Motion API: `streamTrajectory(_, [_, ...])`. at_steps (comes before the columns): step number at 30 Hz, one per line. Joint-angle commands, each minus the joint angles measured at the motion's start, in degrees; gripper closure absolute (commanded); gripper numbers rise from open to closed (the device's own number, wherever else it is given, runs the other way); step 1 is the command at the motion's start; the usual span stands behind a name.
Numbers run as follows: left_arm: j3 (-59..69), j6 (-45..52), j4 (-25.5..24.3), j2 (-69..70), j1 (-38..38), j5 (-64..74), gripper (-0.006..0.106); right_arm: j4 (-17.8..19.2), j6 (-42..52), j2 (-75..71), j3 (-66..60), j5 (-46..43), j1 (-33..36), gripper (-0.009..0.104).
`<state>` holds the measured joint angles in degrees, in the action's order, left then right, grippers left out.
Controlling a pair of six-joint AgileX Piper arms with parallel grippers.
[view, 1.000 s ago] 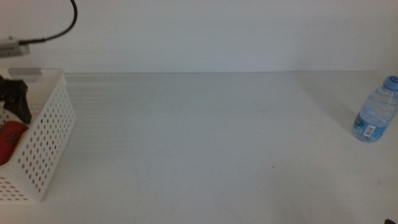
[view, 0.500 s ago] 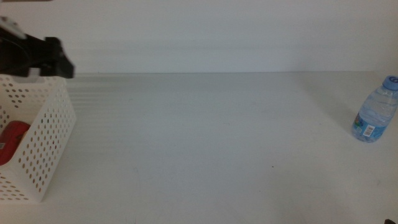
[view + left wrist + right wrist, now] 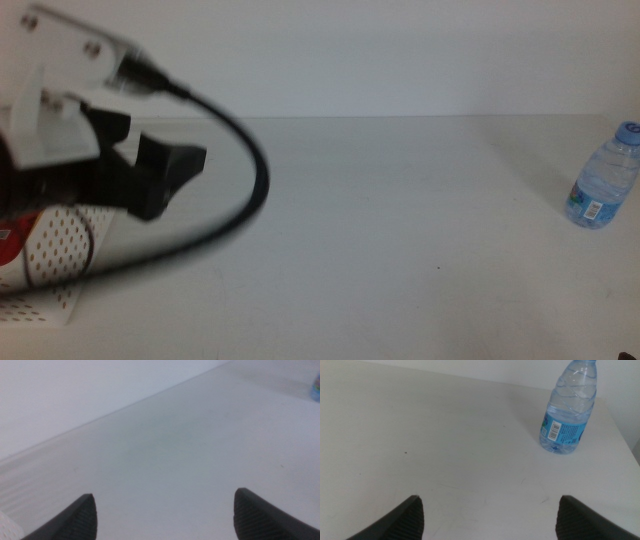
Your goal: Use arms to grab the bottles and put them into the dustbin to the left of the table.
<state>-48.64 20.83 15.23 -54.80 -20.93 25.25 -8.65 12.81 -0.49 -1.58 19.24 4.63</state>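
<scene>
Here, the left claw [image 3: 170,175] hung at nine o'clock above the perforated white dustbin [image 3: 50,245], its dark jaws spread wide and empty, a thick black cable [image 3: 245,190] looping beside it. Something red [image 3: 15,240] showed inside the bin. The clear, ribbed water bottle [image 3: 603,178], blue-capped, stood upright at three o'clock on the matte table [image 3: 400,220]. The right claw [image 3: 490,520] faced it, jaws apart.

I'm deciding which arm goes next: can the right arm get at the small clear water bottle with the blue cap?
Probably yes. The small clear blue-capped water bottle stands upright on the white table, nothing beside it, and the right gripper faces it with jaws open across bare tabletop.
</scene>
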Motion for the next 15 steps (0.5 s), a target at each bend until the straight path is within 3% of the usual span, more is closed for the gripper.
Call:
streamTrajectory(1, [0.96,-0.23,1.28,3.22,-1.20,-5.02,0.010,0.05,0.45,-1.63,0.42,-4.38,-0.25,0.018])
streamTrajectory(10, [4.67,-0.41,3.61,8.19,-1.20,-3.68,0.010,0.05,0.45,-1.63,0.42,-4.38,-0.25,0.018])
streamTrajectory(15, [8.33,-2.79,1.27,9.09,-1.90,-6.47,0.010,0.05,0.45,-1.63,0.42,-4.38,-0.25,0.018])
